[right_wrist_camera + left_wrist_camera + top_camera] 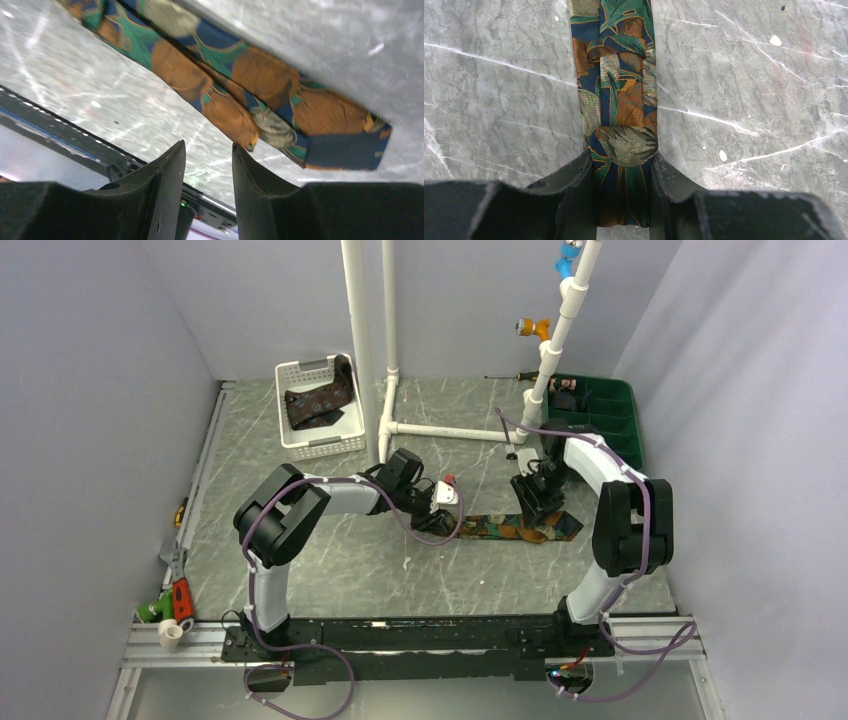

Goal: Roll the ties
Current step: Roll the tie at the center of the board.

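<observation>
A tie [510,528] with an orange, teal and navy pattern lies flat across the middle of the table. My left gripper [621,160] is shut on its rolled-up end, and the small roll [626,145] sits between the fingertips with the strip [616,100] stretching away. In the top view this gripper [437,512] is at the tie's left end. My right gripper [540,508] hovers over the tie's wide right end. In its wrist view the right gripper [208,147] is open and empty, with the tie's wide end [320,115] just beyond its right fingertip. A second dark tie [320,400] lies in the white basket [300,440].
A white pipe frame [440,430] stands on the table behind the grippers. A green bin [610,415] sits at the back right. Hand tools [175,590] lie along the left edge. Purple cables run along both arms.
</observation>
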{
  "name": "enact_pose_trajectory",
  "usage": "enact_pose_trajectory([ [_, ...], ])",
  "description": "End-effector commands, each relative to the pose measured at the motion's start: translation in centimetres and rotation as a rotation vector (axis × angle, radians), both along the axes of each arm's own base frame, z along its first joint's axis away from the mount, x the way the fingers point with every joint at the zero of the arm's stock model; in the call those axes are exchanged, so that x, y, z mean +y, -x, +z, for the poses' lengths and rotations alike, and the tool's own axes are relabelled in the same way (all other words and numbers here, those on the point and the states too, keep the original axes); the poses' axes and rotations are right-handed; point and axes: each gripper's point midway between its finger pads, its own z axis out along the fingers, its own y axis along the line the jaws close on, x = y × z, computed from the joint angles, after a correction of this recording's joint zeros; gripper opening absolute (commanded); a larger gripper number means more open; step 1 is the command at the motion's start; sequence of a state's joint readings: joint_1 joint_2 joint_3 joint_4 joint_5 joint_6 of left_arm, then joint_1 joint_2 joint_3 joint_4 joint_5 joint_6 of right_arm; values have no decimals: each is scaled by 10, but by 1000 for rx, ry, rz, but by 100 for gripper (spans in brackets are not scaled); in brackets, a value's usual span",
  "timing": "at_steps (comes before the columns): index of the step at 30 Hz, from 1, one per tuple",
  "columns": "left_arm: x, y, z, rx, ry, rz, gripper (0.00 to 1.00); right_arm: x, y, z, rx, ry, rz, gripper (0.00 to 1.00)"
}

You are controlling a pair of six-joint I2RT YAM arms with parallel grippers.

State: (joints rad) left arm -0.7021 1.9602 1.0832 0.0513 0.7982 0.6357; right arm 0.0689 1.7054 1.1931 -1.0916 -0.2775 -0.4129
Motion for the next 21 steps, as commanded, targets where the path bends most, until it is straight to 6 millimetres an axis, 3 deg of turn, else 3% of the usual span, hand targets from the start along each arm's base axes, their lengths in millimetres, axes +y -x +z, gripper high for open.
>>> enact_pose_trajectory([
  [1, 49, 16, -63, 85, -265, 76, 14, -36, 11, -17, 44, 179, 14, 42],
  [8, 50, 19, -64, 88, -269, 72, 14, -47, 23, -34, 130, 206, -70, 46],
  [14, 51, 18, -66, 85, -279, 76, 14, -19, 23, -35, 190, 54, -113, 44],
  [17, 50, 18, -65, 83, -275, 78, 14, -15, 17, -31, 186, 25, -117, 33],
  [20, 50, 19, -65, 79, -275, 78, 14, -20, 10, -28, 162, 42, -108, 0],
  [21, 50, 19, -65, 80, -276, 77, 14, -29, 5, -25, 147, 51, -129, 0],
])
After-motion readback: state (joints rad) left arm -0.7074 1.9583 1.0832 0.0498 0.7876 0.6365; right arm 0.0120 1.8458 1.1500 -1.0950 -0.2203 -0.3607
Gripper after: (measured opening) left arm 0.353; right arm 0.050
